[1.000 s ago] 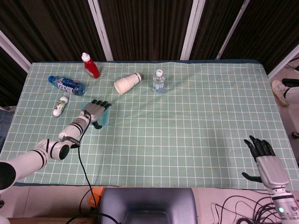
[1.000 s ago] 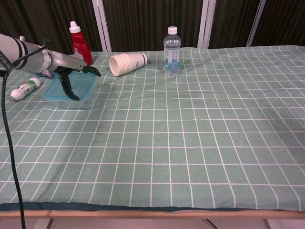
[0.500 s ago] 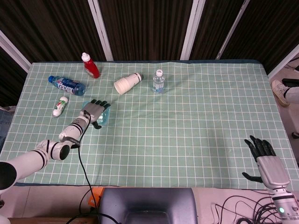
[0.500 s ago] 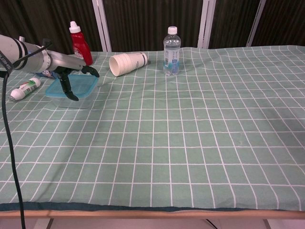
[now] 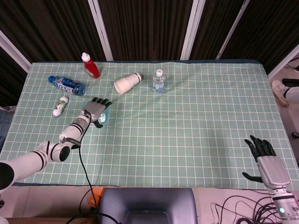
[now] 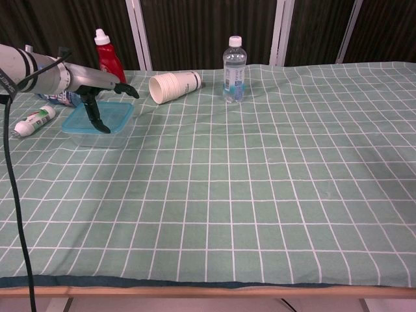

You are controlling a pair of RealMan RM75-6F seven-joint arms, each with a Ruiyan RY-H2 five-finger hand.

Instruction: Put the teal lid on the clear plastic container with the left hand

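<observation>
The teal lid (image 6: 116, 116) lies flat on top of the clear plastic container (image 6: 97, 138) at the table's left side. My left hand (image 6: 97, 94) hovers just over the lid with its fingers spread and its thumb pointing down in front of it, holding nothing. In the head view the left hand (image 5: 95, 111) covers most of the lid (image 5: 103, 117), of which only the right edge shows. My right hand (image 5: 264, 161) hangs open over the table's near right corner, far from the container.
A red bottle (image 6: 106, 57) stands behind the container. A blue bottle (image 5: 67, 85) and a small white tube (image 6: 36, 121) lie to its left. A stack of paper cups (image 6: 174, 85) lies on its side beside an upright water bottle (image 6: 234, 69).
The lid, tilted under my left hand a second ago, has settled flat on the container. The left hand has since risen slightly off it. The right hand has not moved.
</observation>
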